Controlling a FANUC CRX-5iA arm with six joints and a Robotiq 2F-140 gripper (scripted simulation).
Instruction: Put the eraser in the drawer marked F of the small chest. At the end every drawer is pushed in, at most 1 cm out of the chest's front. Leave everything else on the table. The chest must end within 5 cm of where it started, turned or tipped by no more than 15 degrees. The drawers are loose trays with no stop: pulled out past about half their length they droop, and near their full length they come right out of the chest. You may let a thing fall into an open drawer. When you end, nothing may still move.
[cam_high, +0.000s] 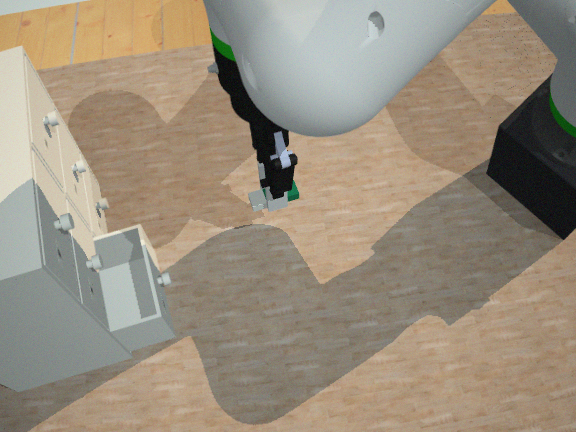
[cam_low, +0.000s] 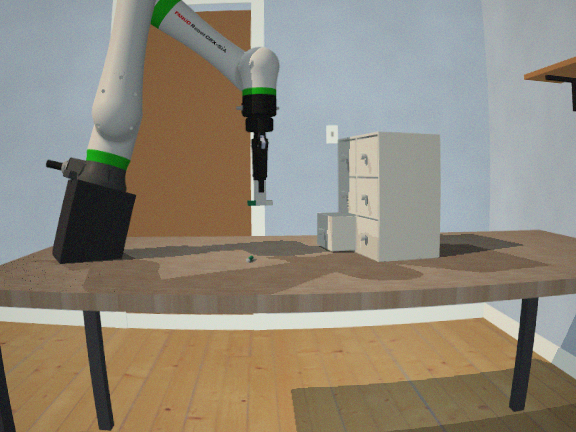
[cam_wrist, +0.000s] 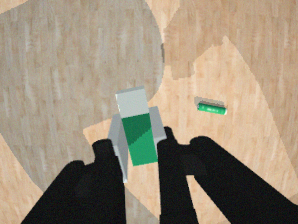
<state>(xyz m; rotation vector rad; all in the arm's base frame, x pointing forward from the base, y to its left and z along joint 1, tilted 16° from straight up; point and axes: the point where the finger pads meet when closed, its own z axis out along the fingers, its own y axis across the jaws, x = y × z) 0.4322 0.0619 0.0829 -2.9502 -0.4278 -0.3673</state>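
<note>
From where I sat, the hand (cam_high: 274, 201) (cam_low: 260, 200) (cam_wrist: 138, 124) was clamped on the eraser (cam_high: 293, 192) (cam_low: 251, 203) (cam_wrist: 136, 126), a block with a green part and a whitish part. The wrist view gave me the grip best: the pads pressed its two long sides, the whitish end sticking out past them and the green end lying back between the black fingers. In the exterior view I had it up in the air, well above the surface (cam_low: 210, 299), with the hand pointing straight down and the eraser lying about level beneath it.

The small chest (cam_high: 65, 320) (cam_low: 409, 200) stood upright on the surface, and the eraser was well apart from it, out in front of the drawer fronts. One bottom drawer (cam_high: 167, 305) (cam_low: 342, 232) stood pulled out, the one at the far end of the row in the exterior view; from the top I could see down into its pale tray, and I saw nothing lying on the part of its floor that showed. The other drawers looked pushed in. I could not read a letter on any front, so I could not tell from the pictures which one was F.

A small green cylinder (cam_low: 250, 258) (cam_wrist: 212, 108) with a pale end lay on its side on the surface, apart from the hand. The black base block (cam_high: 525, 185) (cam_low: 93, 222) of the arm stood at the opposite end from the chest.
</note>
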